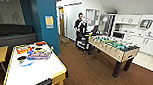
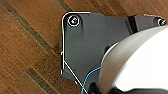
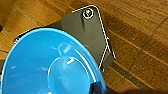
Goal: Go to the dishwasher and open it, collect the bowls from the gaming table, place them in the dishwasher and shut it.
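Your right wrist camera has a blue bowl (image 3: 50,65) large and close before it, above brown wood floor (image 3: 140,37); whether either gripper grips, you cannot tell. The table-football table (image 1: 114,48) stands ahead, a person (image 1: 79,26) behind it.

You have open wooden floor (image 1: 91,68) straight ahead, a broad lane between the white game table (image 1: 33,68) close on your left and the football table (image 1: 113,47) to the right. A person (image 1: 79,28) and a dark cart (image 1: 83,42) stand at that lane's far end. Past the football table, pale floor (image 1: 144,61) runs along the white kitchen cabinets (image 1: 145,43).
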Tool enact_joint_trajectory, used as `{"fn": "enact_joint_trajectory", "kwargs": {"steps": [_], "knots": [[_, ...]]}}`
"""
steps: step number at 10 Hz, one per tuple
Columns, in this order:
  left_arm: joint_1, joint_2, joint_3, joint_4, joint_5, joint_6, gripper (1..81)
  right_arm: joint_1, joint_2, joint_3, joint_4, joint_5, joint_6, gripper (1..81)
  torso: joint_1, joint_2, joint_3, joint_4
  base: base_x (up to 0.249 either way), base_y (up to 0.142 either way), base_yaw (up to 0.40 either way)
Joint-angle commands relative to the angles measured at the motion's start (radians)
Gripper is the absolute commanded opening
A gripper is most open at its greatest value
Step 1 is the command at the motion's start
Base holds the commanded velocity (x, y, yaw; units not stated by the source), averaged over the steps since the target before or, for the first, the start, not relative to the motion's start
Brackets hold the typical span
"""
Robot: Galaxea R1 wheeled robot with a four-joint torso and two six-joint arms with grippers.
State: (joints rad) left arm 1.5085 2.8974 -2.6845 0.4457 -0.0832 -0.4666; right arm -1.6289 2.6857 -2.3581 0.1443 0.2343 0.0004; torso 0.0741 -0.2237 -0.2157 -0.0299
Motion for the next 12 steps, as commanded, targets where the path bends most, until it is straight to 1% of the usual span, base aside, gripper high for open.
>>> {"fn": "enact_joint_trajectory", "kwargs": {"steps": [1,3,4,5,7,10,12], "knots": [[-0.041,0.003,-0.002,0.01,0.039,0.022,1.0,0.031,-0.019,0.002,-0.002,-0.053,0.003,1.0,0.0,0.0,0.0,0.0,0.0,0.0,-0.397],[-0.041,0.013,-0.002,0.01,0.039,0.031,1.0,0.031,-0.011,-0.004,-0.005,-0.055,0.003,1.0,0.0,0.0,0.0,0.0,0.0,0.0,-0.396],[-0.041,0.014,-0.002,0.01,0.04,0.035,1.0,0.031,-0.01,-0.006,-0.006,-0.055,0.003,1.0,0.0,0.0,0.042,0.0,0.0,0.0,-0.397],[-0.041,0.016,-0.002,0.01,0.04,0.036,1.0,0.031,-0.007,-0.012,-0.006,-0.053,0.003,1.0,0.0,0.0,0.003,0.0,0.0,0.0,-0.397],[-0.041,0.016,-0.002,0.01,0.04,0.036,1.0,0.033,0.005,-0.038,-0.003,-0.055,0.003,1.0,0.0,0.0,0.012,0.0,0.0,0.0,-0.397],[-0.041,0.019,-0.002,0.01,0.04,0.036,1.0,0.034,0.038,-0.087,-0.005,-0.055,0.003,1.0,0.0,0.0,0.011,0.0,0.0,0.0,-0.397],[-0.041,0.019,-0.002,0.01,0.04,0.036,1.0,0.033,0.042,-0.093,-0.009,-0.055,0.003,1.0,-0.001,0.0,0.011,0.0,0.0,0.0,-0.397]]}}
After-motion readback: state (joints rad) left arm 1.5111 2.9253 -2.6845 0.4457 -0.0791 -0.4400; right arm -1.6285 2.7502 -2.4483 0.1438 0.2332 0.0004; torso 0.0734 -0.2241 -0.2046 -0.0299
